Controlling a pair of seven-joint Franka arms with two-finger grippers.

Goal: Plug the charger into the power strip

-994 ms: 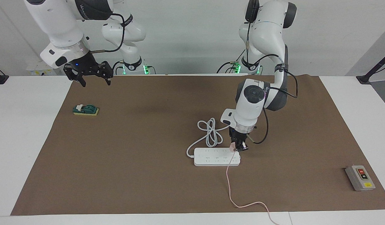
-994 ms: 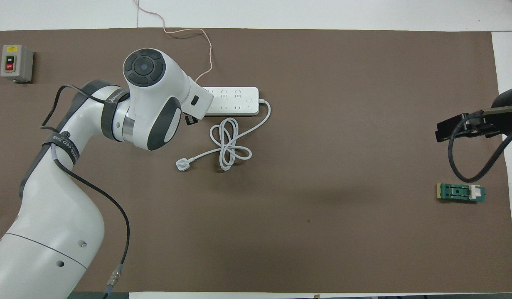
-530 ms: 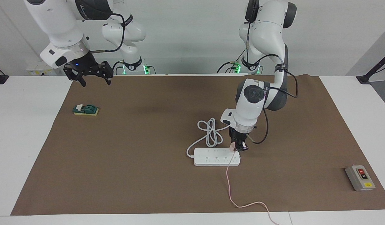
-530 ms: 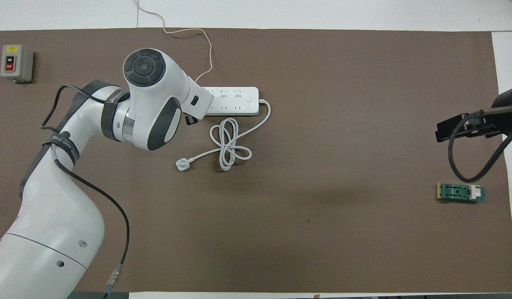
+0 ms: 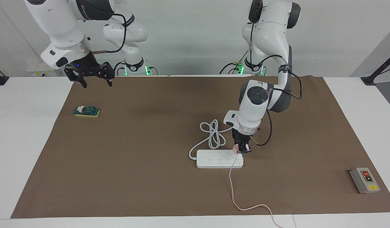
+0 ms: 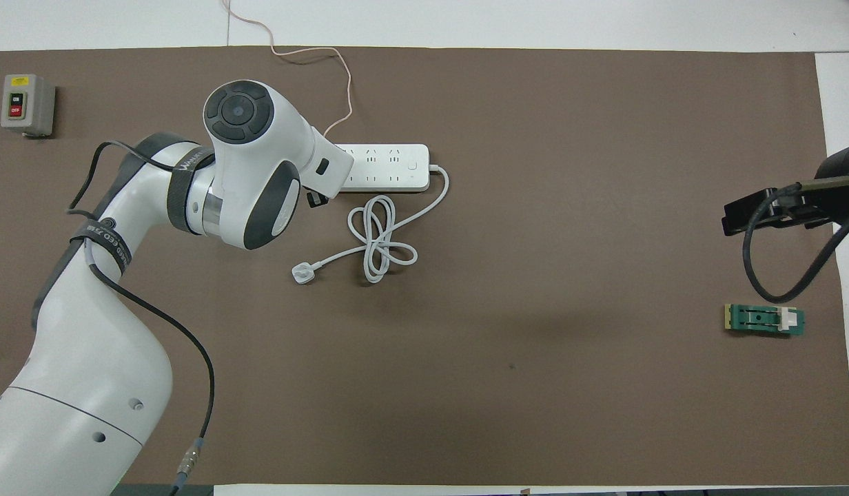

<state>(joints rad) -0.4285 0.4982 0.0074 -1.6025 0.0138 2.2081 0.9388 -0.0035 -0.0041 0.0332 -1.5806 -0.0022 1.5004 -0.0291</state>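
The white power strip [image 5: 218, 159] [image 6: 390, 167] lies flat on the brown mat, its thick white cord [image 5: 212, 134] [image 6: 380, 238] coiled beside it on the side nearer the robots. My left gripper [image 5: 242, 149] points down over the strip's end toward the left arm, shut on the small pale-pink charger [image 5: 235, 149], which sits just at the strip's top face. The charger's thin pink cable [image 5: 233, 190] [image 6: 338, 76] trails off the table's edge farthest from the robots. In the overhead view the left arm hides the charger. My right gripper [image 5: 93, 80] waits open, raised over the mat's right-arm end.
A green and white block [image 5: 86, 111] [image 6: 764, 319] lies at the right arm's end of the mat. A grey box with red and yellow buttons [image 5: 364, 180] [image 6: 26, 105] sits at the left arm's end. The strip's white three-pin plug [image 6: 302, 273] rests near the coil.
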